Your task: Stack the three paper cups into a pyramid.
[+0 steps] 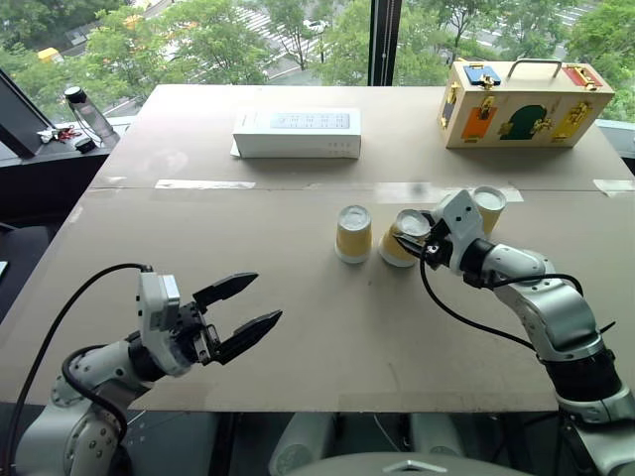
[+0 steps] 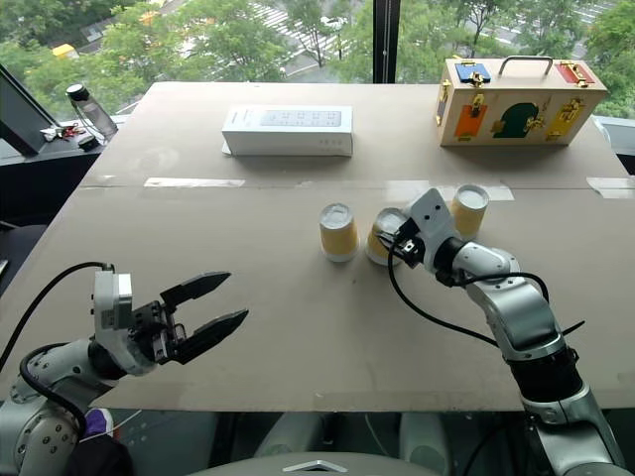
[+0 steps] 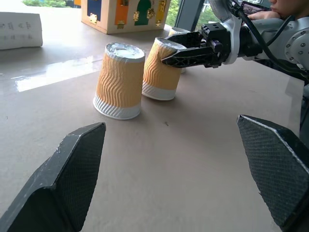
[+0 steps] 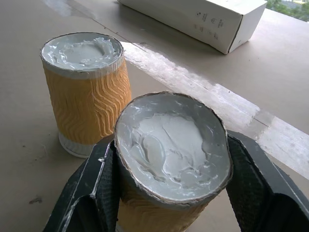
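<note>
Three yellow-orange ribbed paper cups stand upside down at mid-table. The left cup (image 1: 353, 233) stands upright and alone. The middle cup (image 1: 396, 252) tilts away from it, and my right gripper (image 1: 410, 238) is shut on its upper part, one finger on each side (image 4: 99, 188). In the left wrist view this cup (image 3: 158, 72) leans with its rim edge low on the table, close beside the left cup (image 3: 119, 79). The third cup (image 1: 488, 207) stands just behind my right wrist. My left gripper (image 1: 266, 298) hovers open and empty near the table's front left.
A white rectangular box (image 1: 298, 132) lies at the back centre. A colourful wooden case with a handle (image 1: 521, 104) stands at the back right. Tape strips (image 1: 203, 184) cross the table (image 1: 327, 327). A bottle (image 1: 87, 112) sits beyond the left edge.
</note>
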